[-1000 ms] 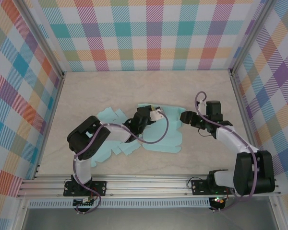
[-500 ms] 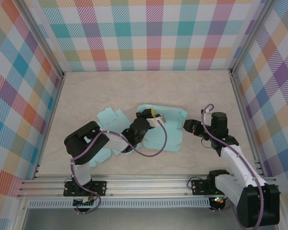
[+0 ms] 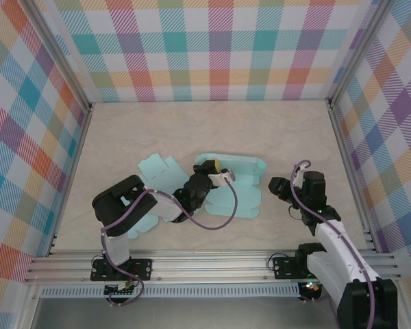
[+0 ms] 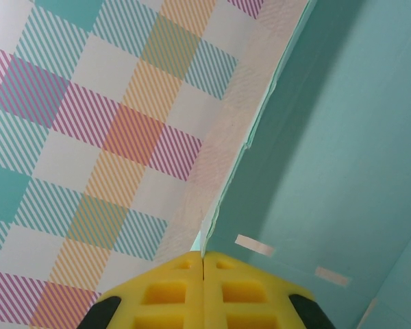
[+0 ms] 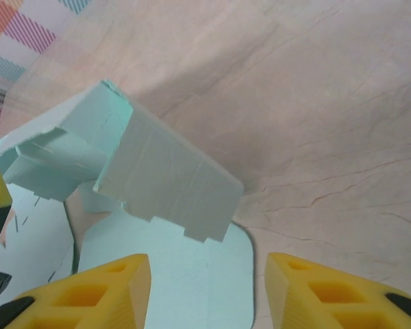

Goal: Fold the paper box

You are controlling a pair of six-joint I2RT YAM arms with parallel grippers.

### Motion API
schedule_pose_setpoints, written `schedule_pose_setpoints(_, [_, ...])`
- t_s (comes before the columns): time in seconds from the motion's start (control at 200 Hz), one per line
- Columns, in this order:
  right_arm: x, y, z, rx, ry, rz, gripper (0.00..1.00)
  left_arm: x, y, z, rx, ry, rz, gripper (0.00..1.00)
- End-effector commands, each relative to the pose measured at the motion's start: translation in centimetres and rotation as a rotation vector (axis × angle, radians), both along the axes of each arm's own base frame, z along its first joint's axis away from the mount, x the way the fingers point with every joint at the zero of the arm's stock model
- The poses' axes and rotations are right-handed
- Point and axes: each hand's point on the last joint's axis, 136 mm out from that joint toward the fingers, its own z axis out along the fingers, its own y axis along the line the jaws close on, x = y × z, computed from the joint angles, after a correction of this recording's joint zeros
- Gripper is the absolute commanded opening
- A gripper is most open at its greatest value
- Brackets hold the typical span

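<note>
Plaid walls (image 3: 205,48) close in the pale stone-look table (image 3: 192,130) on three sides, and from my station I see the teal box (image 3: 241,200) lying near the middle of it, a little to the right, mostly flat with its far panel raised. From above, the left gripper (image 3: 216,167) sits at that raised far-left edge. Its wrist camera shows the two yellow fingers (image 4: 164,291) pressed together, with the thin edge of a box (image 4: 342,137) panel running down into the seam between them, so I read it as clamped on the cardboard; behind that edge is wall (image 4: 89,137). The right gripper (image 3: 275,186) sits just off the box's right side, apart from it. In its wrist view the right gripper (image 5: 205,291) has its jaws standing well apart with nothing between them, above a rounded flap corner and bare table (image 5: 315,103), while a folded part of the box (image 5: 171,178) stands up farther on. A second teal sheet (image 3: 156,166) lies flat to the left, partly under the left arm.
</note>
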Motion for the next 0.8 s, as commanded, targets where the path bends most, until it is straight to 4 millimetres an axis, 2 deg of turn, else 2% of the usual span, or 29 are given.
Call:
schedule_pose_setpoints(0.0, [-0.1,-1.0,-0.5,-0.049,0.006,-0.033,0.51,-0.6,-0.9,1.3,-0.043,-0.026,-0.052,0.0])
schedule_pose_setpoints(0.1, [0.4,-0.7,-0.7,-0.052,0.011,-0.017,0.56,-0.7,-1.0,1.7,-0.046,-0.022,-0.065,0.0])
schedule_pose_setpoints(0.33, [2.2,0.4,-1.6,-0.043,0.036,0.052,0.55,-1.2,-0.4,2.2,-0.053,-0.018,-0.069,0.0])
schedule_pose_setpoints(0.56, [3.3,2.1,-1.3,0.001,-0.014,0.141,0.59,-1.1,-0.8,0.9,-0.017,-0.002,-0.075,0.0])
schedule_pose_setpoints(0.795, [3.7,2.8,-1.5,0.014,-0.024,0.182,0.6,-0.9,-1.8,-0.3,0.01,0.007,-0.093,0.0])
